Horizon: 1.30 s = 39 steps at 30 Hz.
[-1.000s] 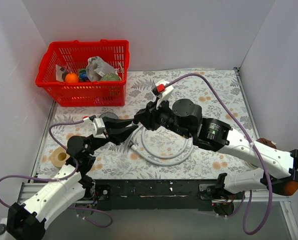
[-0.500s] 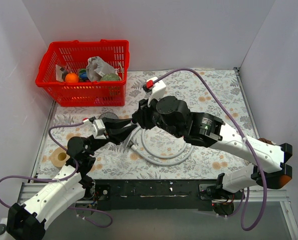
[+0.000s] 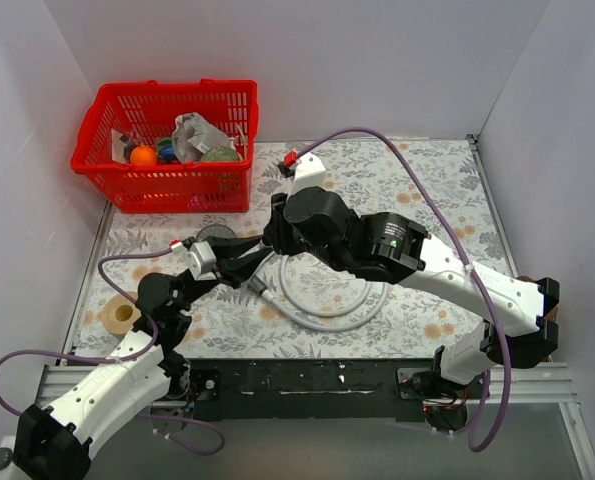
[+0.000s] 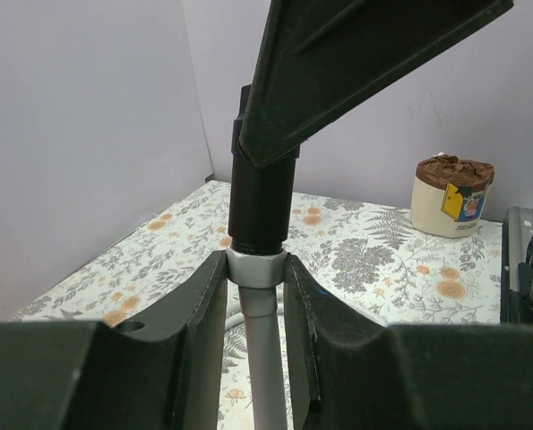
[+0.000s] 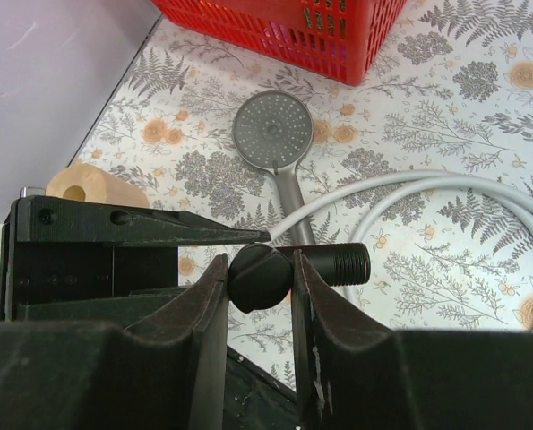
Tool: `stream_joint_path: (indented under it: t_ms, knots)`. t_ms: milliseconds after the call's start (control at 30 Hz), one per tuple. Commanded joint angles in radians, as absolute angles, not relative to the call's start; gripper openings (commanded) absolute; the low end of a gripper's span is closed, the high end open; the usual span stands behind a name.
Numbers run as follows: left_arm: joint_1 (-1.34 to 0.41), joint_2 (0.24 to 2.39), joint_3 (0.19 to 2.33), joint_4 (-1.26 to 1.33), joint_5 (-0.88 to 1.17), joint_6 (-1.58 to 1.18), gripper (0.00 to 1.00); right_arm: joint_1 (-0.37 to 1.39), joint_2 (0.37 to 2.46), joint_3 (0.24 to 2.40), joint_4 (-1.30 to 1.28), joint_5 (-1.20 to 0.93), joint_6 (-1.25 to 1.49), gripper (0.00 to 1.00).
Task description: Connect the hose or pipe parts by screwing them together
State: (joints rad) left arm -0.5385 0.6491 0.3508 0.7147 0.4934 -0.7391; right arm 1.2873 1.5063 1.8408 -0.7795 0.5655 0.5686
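Your left fingers were clenched on the hose's end nut, and your right fingers grasped the black fitting, seemingly mid-threading. Next you needed aligned axes and a steady twist.

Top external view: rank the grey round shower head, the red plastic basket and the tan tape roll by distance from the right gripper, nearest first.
1. grey round shower head: on the table just left of the right gripper.
2. red plastic basket: back-left corner.
3. tan tape roll: near-left edge, beside the left arm.
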Motion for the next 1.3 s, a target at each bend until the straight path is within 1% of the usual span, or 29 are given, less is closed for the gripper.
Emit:
stream_joint_path:
  t_ms: [0,233,567,667,933,1267]
  knots:
    - [-0.525,0.630,0.393,0.881,0.371,-0.692,0.00,1.336,1.555,1.839,-0.971,0.459,0.658,0.01]
    - [-0.525,0.627,0.396,0.868,0.437,-0.730,0.00,1.324,1.592,1.908,-1.037,0.456,0.701,0.01]
    - [-0.526,0.638,0.371,0.913,0.391,-0.686,0.00,1.278,1.689,2.016,-1.204,0.422,0.796,0.01]
    - [-0.525,0.640,0.362,0.931,0.371,-0.669,0.00,1.267,1.689,2.013,-1.186,0.402,0.793,0.01]
    - [-0.526,0.640,0.376,1.003,0.226,-0.698,0.00,1.247,1.692,2.045,-1.112,0.359,0.753,0.01]
    - [-0.526,0.618,0.382,1.003,0.247,-0.733,0.00,1.233,1.749,2.118,-1.108,0.288,0.733,0.01]
